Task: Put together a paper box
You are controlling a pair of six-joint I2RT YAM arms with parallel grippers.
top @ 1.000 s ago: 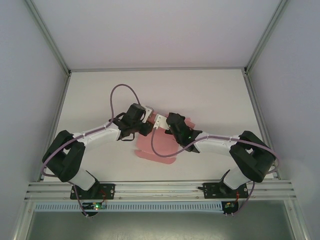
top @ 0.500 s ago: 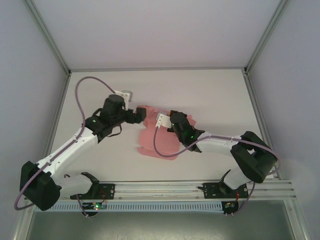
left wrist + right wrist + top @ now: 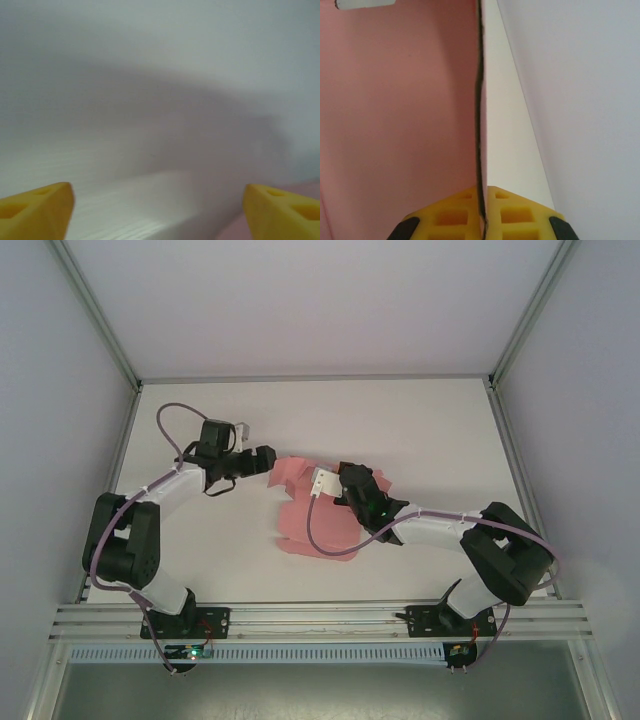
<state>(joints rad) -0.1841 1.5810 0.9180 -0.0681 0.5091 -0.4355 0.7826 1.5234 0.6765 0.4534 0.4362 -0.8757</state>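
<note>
The paper box [image 3: 312, 525] is a flat pink die-cut sheet lying mid-table, with one edge raised. My right gripper [image 3: 350, 490] sits over the sheet's right part, and in the right wrist view its yellow pads [image 3: 465, 212] are shut on the thin pink card [image 3: 400, 125], seen edge-on between them. My left gripper [image 3: 262, 457] hovers just left of the sheet's far-left flap and points towards it. In the left wrist view its yellow fingertips [image 3: 35, 210] stand wide apart with nothing between them, and a blurred strip of pink [image 3: 307, 187] shows at the lower right.
The white table [image 3: 420, 430] is walled by pale panels with metal frame rails [image 3: 320, 620] along the near edge. Purple cables [image 3: 175, 425] loop off both arms. Open tabletop lies behind and to both sides of the sheet.
My left gripper has drawn back from the sheet towards the far left and opened wide. The right gripper has kept its grip in place, and the sheet's far-left flap now shows.
</note>
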